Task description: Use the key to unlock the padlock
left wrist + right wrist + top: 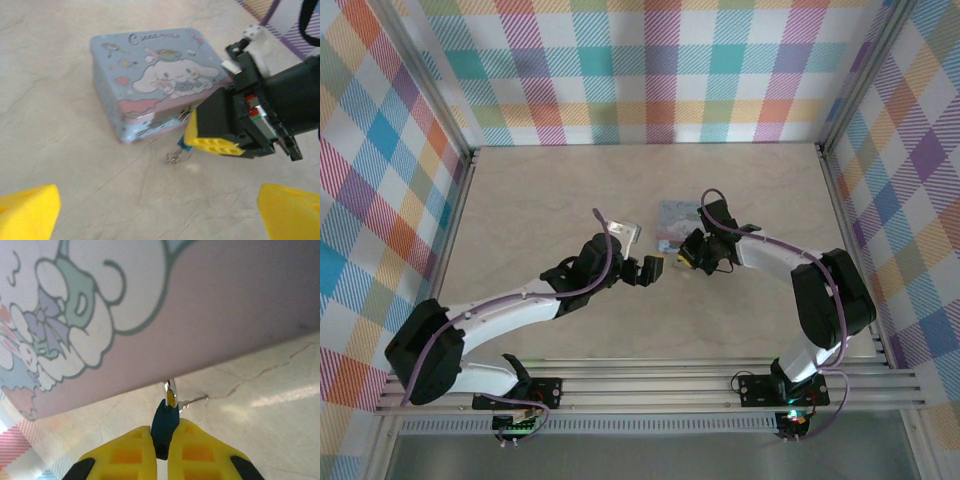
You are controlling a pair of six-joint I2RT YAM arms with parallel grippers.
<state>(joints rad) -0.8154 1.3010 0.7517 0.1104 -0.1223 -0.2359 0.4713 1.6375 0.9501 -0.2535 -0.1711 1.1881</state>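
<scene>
My right gripper [161, 434] is shut on the padlock [165, 425], a small dark blue block held between its yellow fingers. The padlock's silver shackle [171, 389] points up at the edge of the pale-blue cartoon tin [150, 305]. The key [196, 400], a thin metal sliver, sticks out beside the shackle; I cannot tell whether it sits in the lock. In the left wrist view the key [175, 157] is held up with the padlock [187, 145] in the right gripper [215, 145]. My left gripper [160, 220] stands wide open with nothing in it, a short way back from the key.
The tin [677, 221] lies at mid-table, just behind both grippers: left gripper [650, 271], right gripper [692, 258]. Aluminium rails [455, 200] and checked walls bound the beige table [540, 190] on three sides.
</scene>
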